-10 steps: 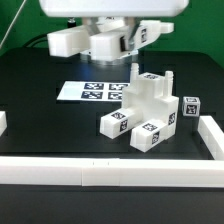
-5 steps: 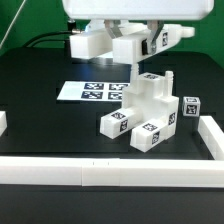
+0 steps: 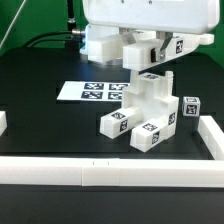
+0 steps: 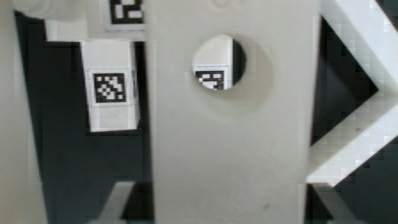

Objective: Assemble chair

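A partly built chair (image 3: 150, 105) of white blocky parts stands mid-table, with tagged leg blocks at its front (image 3: 117, 123) and a thin upright post. My gripper (image 3: 150, 62) hangs just above it, with white tagged pieces around the hand. In the wrist view the gripper (image 4: 222, 205) has a finger on each side of a flat white slab (image 4: 231, 140) with an oval hole. A tag shows through the hole. A corner of the white border rails shows beside the slab. The jaws look shut on the slab.
The marker board (image 3: 85, 92) lies flat on the black table behind the chair, toward the exterior view's left. Long white border rails run along the front (image 3: 110, 172) and the right side (image 3: 212, 140). A small tagged block (image 3: 191, 108) sits right of the chair.
The arm has moved toward the exterior view's right, carrying its white tagged pieces with it, and now sits over the chair's top. The chair on the table has not moved.
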Motion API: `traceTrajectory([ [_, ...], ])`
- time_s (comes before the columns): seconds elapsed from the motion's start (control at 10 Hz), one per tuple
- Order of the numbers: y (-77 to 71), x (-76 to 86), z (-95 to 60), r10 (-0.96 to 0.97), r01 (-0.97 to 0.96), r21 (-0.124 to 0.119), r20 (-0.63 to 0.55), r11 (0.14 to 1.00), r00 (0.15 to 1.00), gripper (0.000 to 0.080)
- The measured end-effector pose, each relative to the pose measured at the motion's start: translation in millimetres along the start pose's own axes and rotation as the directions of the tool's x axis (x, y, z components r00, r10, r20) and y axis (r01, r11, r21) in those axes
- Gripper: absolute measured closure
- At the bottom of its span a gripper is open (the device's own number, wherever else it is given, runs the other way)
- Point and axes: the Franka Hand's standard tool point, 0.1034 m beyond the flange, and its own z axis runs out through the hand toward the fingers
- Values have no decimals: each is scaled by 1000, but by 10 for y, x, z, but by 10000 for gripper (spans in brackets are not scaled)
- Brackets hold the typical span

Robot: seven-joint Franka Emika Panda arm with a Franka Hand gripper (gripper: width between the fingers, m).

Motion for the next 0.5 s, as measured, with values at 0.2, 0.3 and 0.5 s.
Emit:
traceTrajectory([
  [0.2, -2, -46, 49, 3, -3, -7, 6, 1000, 1000, 515],
  [0.3, 1, -79, 91, 0, 1, -10, 6, 1000, 1000, 515],
  [0.5, -25, -167, 169, -12, 12, -21, 14, 1000, 1000, 515],
])
